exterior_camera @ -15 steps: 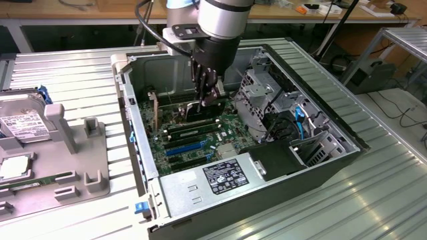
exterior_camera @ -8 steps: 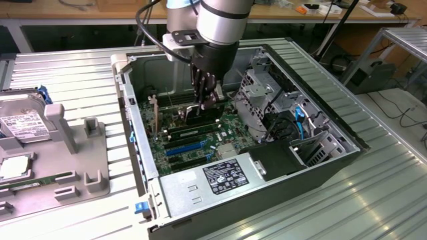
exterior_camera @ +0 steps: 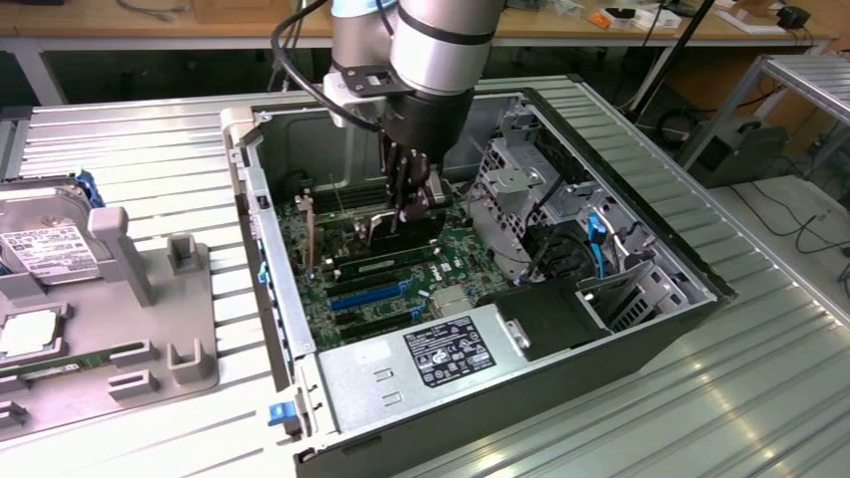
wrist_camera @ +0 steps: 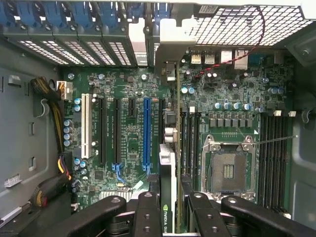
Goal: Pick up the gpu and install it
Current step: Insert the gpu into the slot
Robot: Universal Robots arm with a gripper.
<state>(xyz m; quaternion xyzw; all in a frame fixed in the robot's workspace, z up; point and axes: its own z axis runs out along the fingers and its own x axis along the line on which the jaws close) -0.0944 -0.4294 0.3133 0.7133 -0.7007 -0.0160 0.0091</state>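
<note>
My gripper (exterior_camera: 414, 204) reaches down into the open computer case (exterior_camera: 273, 299) and is opening around the gpu (exterior_camera: 382, 235). The black card stands on edge over the motherboard (exterior_camera: 398, 289). In the wrist view the gpu (wrist_camera: 167, 168) shows edge-on between my black fingers (wrist_camera: 148, 212), with a green logo on its top edge. Its pale metal bracket (wrist_camera: 170, 47) sits at the case's rear slot wall. The card runs just beside the long blue slot (wrist_camera: 146, 133). Whether it sits in a slot I cannot tell.
A grey hard drive (exterior_camera: 40, 249) and a green memory stick (exterior_camera: 67, 360) lie in the grey fixture at the exterior view's left. Inside the case are the power supply (exterior_camera: 439, 358), the drive cage (exterior_camera: 531, 179), a bare CPU socket (wrist_camera: 228, 170) and cable bundles (wrist_camera: 49, 98).
</note>
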